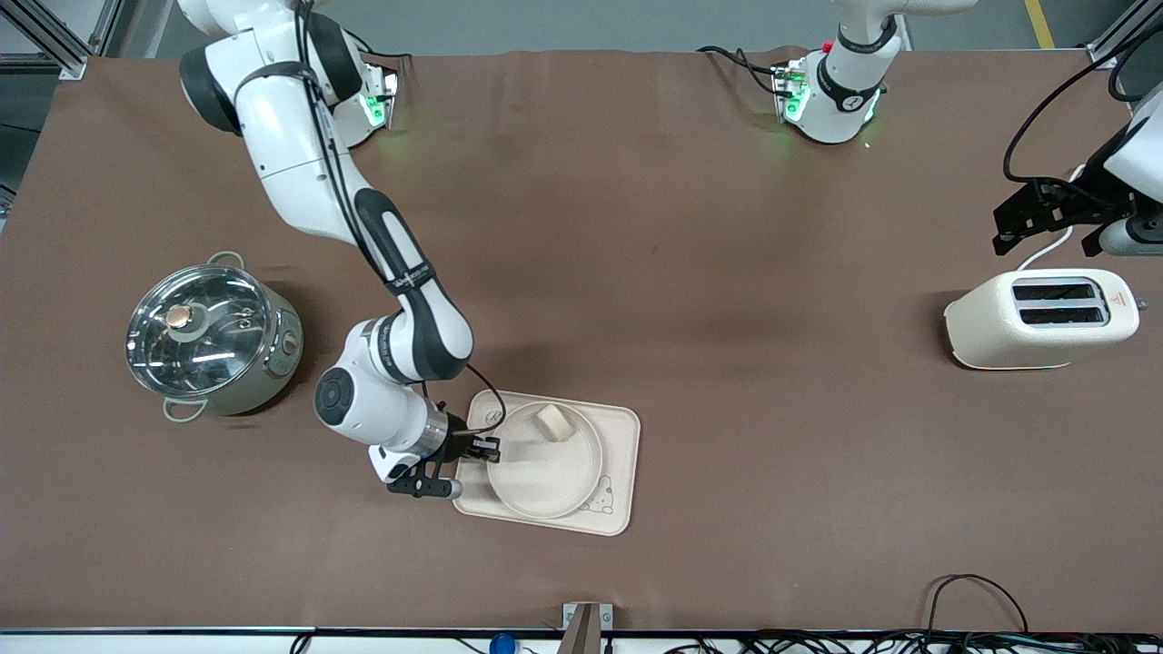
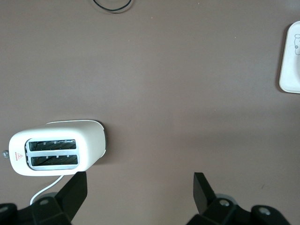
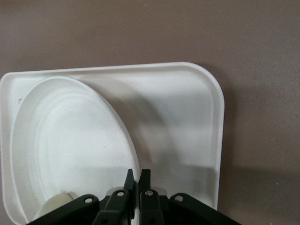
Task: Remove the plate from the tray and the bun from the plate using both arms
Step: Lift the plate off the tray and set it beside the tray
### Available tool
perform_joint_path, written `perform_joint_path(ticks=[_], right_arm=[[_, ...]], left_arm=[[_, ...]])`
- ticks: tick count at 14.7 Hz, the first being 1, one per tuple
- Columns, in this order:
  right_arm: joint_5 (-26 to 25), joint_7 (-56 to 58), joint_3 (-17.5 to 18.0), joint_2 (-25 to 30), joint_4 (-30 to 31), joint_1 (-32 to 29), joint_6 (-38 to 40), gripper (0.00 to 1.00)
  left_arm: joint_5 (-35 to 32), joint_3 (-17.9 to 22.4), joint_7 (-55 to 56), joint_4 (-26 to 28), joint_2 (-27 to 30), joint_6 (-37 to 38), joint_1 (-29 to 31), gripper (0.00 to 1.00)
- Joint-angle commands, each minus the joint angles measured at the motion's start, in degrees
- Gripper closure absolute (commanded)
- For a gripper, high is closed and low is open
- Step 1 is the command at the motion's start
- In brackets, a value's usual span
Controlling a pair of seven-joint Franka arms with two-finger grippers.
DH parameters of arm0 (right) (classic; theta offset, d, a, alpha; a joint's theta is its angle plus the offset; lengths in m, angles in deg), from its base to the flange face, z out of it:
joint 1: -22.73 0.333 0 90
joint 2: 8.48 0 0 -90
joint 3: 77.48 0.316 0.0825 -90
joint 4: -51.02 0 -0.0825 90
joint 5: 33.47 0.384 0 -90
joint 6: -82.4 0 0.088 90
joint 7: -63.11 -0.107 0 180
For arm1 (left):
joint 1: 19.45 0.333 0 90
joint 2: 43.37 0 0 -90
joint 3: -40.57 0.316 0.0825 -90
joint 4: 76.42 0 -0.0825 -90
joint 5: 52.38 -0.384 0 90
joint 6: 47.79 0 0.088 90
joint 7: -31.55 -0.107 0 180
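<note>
Brown table bears tray; right tool pinches plate rim, bun seemingly aboard; left tool waits agape.

Robotics lab bench, not a home kitchen. Two white arms bolted onto a tabletop covered in brown sheet, green status lights at their bases. Aluminium frame struts at the corners, grey floor with a yellow line past the edge. Loose black cables along the edge nearest the front camera. Kitchen props only: steel pot with glass lid, white toaster well apart from the pot, toward the left arm's end.
</note>
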Motion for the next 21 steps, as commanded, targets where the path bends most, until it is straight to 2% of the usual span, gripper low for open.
perform_joint_path(ticks=[1, 4, 9, 11, 13, 15, 18, 19, 20, 21], right_arm=[[1.97, 5.36, 5.75, 5.10, 6.17, -4.23, 0.15, 1.00], [1.97, 5.63, 7.51, 11.17, 14.69, -3.71, 0.33, 1.00], [1.97, 12.39, 10.06, 24.35, 35.25, -3.62, 0.07, 1.00], [1.97, 12.75, 10.68, 27.70, 40.98, -2.48, -2.38, 1.00], [1.97, 13.10, 10.77, 28.24, 44.68, 0.24, -7.73, 1.00], [2.06, 12.93, 10.77, 27.63, 45.57, 2.26, -13.36, 1.00], [2.06, 12.93, 10.77, 26.92, 45.49, 2.01, -13.82, 0.97], [2.06, 12.75, 10.68, 26.92, 45.31, 1.92, -13.82, 0.78], [2.06, 12.93, 10.68, 26.92, 45.13, 2.00, -13.91, 0.33], [1.97, 13.01, 10.59, 27.01, 45.13, 2.09, -14.00, 0.00]], left_arm=[[0.82, 0.07, -0.81, -1.45, -0.51, 1.24, 0.24, 0.00], [0.74, 0.07, -0.54, -1.45, -0.51, 1.24, 0.15, 0.00], [0.82, 0.07, -0.89, -1.45, -0.51, 1.33, 0.06, 0.00], [0.82, -0.02, -0.98, -1.45, -0.51, 1.41, 0.15, 0.00], [0.82, -0.02, -0.98, -1.37, -0.51, 1.50, 0.15, 0.00], [0.82, 0.07, -0.28, -1.45, -0.51, 1.76, 0.06, 0.00], [0.65, -0.02, -0.11, -1.10, -0.51, 4.03, -0.20, 0.00], [0.82, -0.19, 0.51, -0.93, -0.43, 4.48, -0.38, 0.00], [1.00, -0.45, 1.12, -0.66, -0.25, 5.45, -0.90, 0.00], [1.70, -1.41, 2.43, -0.31, -0.34, 6.06, -1.69, 0.00]])
